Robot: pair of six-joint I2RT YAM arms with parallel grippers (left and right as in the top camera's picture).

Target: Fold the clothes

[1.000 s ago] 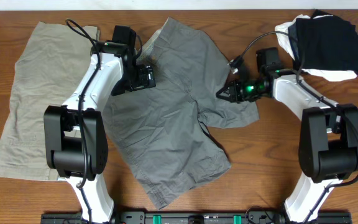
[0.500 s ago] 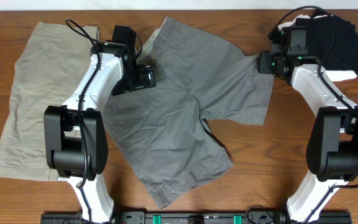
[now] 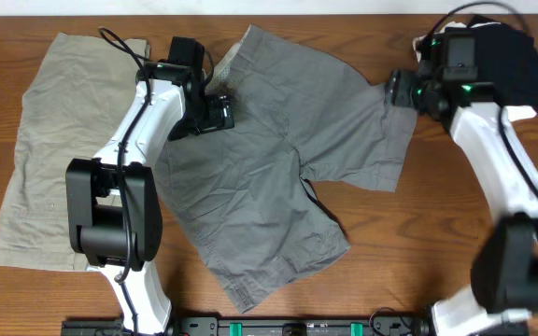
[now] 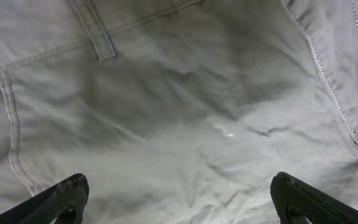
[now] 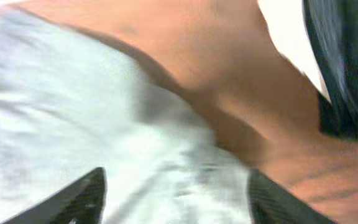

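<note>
The wrinkled medium-grey cotton shorts [image 3: 269,159] lie spread mid-tabletop [image 3: 390,243], one leg pointing right, the other toward the near edge. The left tool [image 3: 215,114], fingers apart, hovers over their waistband end. The right tool [image 3: 402,91], also apart, is at the upper leg's hem, so it is the nearer one for folding that leg inward.

Pale khaki garment [image 3: 54,140] lies flat at left, wrinkled, running from far edge toward near side. Black garment [image 3: 507,56] bunched at far right corner, on top of white cloth [image 3: 519,110], maybe another garment; blurred in right wrist view. Brown wood table [image 3: 418,243] under everything. Black rail [image 3: 297,327] with green parts along near edge.
</note>
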